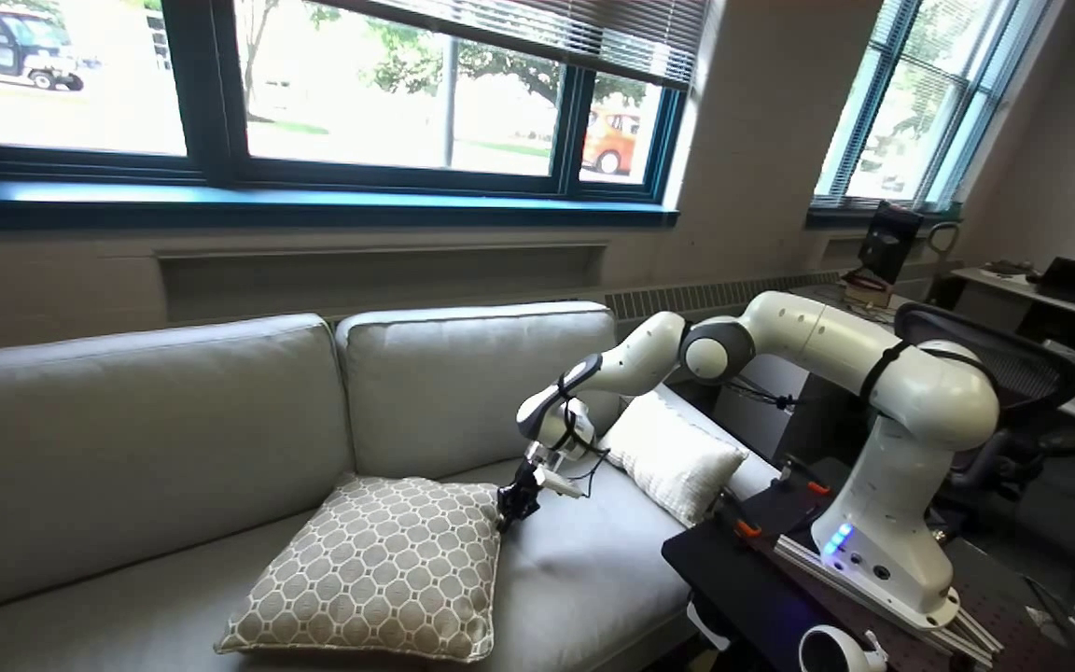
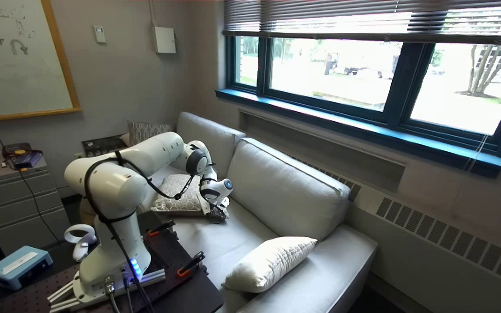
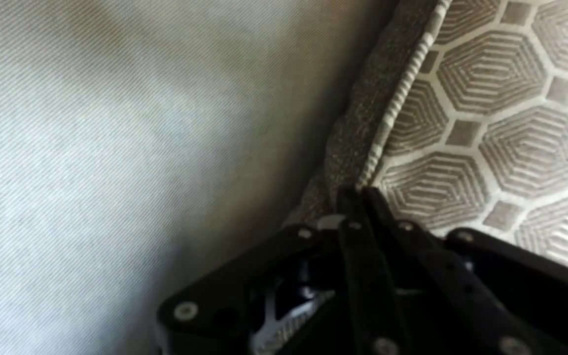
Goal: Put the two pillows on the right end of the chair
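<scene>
- Large square tan latticed fabric pillow [image 1: 379, 569]: on the grey-beige upholstered sofa [image 1: 584, 560], well short of its right edge, unplaced.
- Black gripper [image 3: 360, 192]: clenched on that pillow's piped edge.
- Small cream-white pillow [image 2: 272, 265]: against the right armrest [image 2: 337, 261], seemingly done.

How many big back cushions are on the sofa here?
2: one back cushion at the end with the white pillow, the other back cushion beside it, farther from that pillow. No third shows, though the arm covers part of the sofa.
</scene>
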You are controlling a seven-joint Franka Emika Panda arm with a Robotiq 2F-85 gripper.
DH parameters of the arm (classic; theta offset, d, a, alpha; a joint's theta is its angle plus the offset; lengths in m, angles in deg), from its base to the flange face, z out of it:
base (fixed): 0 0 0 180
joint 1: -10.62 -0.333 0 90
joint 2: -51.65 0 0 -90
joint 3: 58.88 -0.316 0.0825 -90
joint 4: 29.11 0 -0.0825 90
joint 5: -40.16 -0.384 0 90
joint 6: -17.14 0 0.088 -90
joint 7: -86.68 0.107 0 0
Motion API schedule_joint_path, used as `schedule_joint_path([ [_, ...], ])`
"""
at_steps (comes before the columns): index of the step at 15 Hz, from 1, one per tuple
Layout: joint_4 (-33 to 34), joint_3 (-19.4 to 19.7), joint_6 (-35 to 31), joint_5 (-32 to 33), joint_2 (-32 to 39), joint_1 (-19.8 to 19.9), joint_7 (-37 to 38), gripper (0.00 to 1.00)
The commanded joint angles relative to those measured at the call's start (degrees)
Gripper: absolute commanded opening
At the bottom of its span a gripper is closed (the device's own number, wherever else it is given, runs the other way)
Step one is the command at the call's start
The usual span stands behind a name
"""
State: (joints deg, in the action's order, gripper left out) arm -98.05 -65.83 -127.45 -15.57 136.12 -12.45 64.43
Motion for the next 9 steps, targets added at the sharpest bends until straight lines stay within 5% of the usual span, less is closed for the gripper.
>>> schedule_joint_path([
  [1, -0.6, -1.9, -9.3, 4.3, 0.0, 6.2, 0.6, 0.01],
  [3, -3.2, -4.9, -15.7, 3.2, 0.0, 11.5, -3.1, 0.01],
  [4, -5.0, -4.2, -18.5, -2.8, -0.7, 12.5, -7.4, 0.01],
  [8, -10.2, -15.8, -30.9, -13.2, 0.1, 29.1, -23.9, 0.01],
  [9, -10.6, -18.7, -31.8, -15.8, 0.2, 33.1, -28.3, 0.3],
])
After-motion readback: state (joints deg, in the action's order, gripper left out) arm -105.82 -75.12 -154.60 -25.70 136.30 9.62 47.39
